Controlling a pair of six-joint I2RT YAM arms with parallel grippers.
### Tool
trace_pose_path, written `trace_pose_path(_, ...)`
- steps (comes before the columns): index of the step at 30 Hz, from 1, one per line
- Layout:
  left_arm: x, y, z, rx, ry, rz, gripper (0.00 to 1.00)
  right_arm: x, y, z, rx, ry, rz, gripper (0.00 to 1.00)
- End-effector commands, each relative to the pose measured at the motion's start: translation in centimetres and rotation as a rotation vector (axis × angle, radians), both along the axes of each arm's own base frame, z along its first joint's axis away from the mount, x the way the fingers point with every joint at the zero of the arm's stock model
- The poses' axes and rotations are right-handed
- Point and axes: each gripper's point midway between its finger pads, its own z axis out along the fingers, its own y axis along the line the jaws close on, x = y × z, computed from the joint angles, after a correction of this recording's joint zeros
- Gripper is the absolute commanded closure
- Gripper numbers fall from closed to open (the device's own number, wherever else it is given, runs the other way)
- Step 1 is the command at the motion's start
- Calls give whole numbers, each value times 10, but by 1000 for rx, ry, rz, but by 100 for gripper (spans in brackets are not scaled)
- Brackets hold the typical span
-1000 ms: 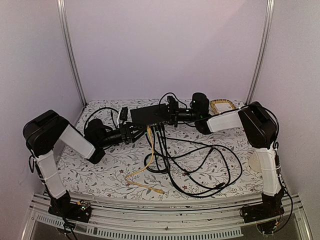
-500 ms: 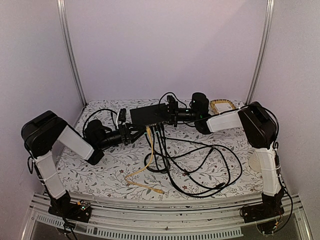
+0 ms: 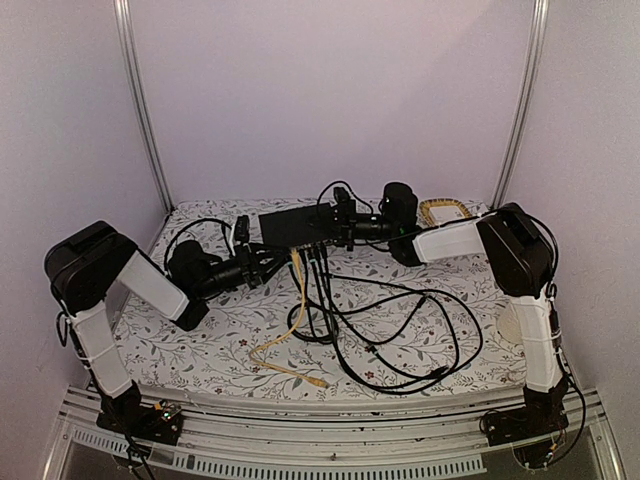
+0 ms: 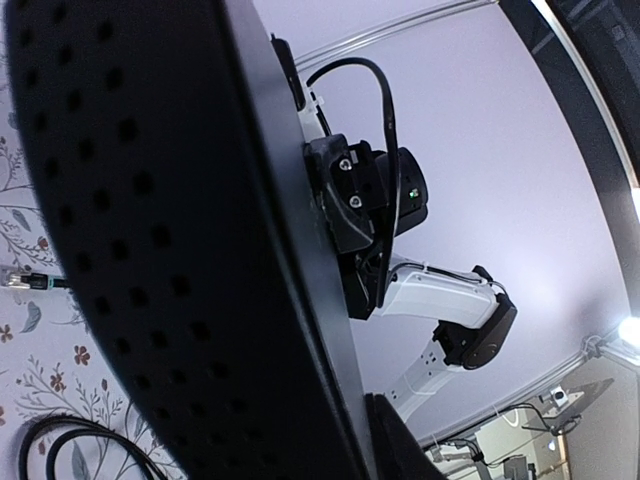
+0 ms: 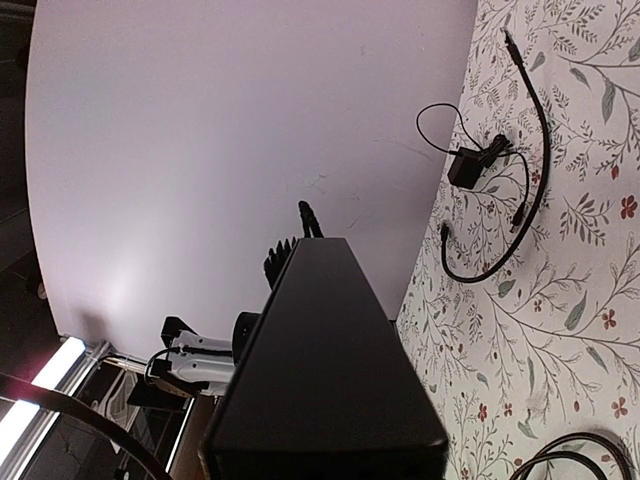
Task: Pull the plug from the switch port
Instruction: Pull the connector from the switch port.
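Change over the last second:
- The left fingers (image 3: 274,261) have narrowed and crept a touch farther in, toward the near-left corner of the switch (image 3: 295,225).
- I cannot tell whether they now pinch a plug, a cable or nothing. The top view is too small, and the left wrist view is filled by the switch's perforated black shell.
- The switch has shifted slightly far and left. It is held in the air above the table (image 3: 190,335), between the two arms.
- The right fingers (image 3: 341,229) are unchanged, pinching the switch's right end as a brace.

Meaning: I judge this the grasp stage. The yellow cable (image 3: 297,305) and black cables (image 3: 395,330) still run from the switch's near edge. No plug looks out yet, and the pull is not begun.

Surface: white cloth with a floral print. The cables loop loosely from the middle to the near edge. A small black adapter (image 5: 468,165) with a thin lead lies apart on the cloth.

Room: plain pale walls, with metal posts (image 3: 140,110) at the far corners.
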Motion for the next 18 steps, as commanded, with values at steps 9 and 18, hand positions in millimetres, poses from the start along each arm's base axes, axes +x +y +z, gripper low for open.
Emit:
trace_pose_path(9,2,-13,22,-70,-49,-6,73,5,3,28,-8,-128,-50,98)
trace_pose_path(18,5,-13,20,-63,-22,11,80,8,2,30,-64,-184,-97,98)
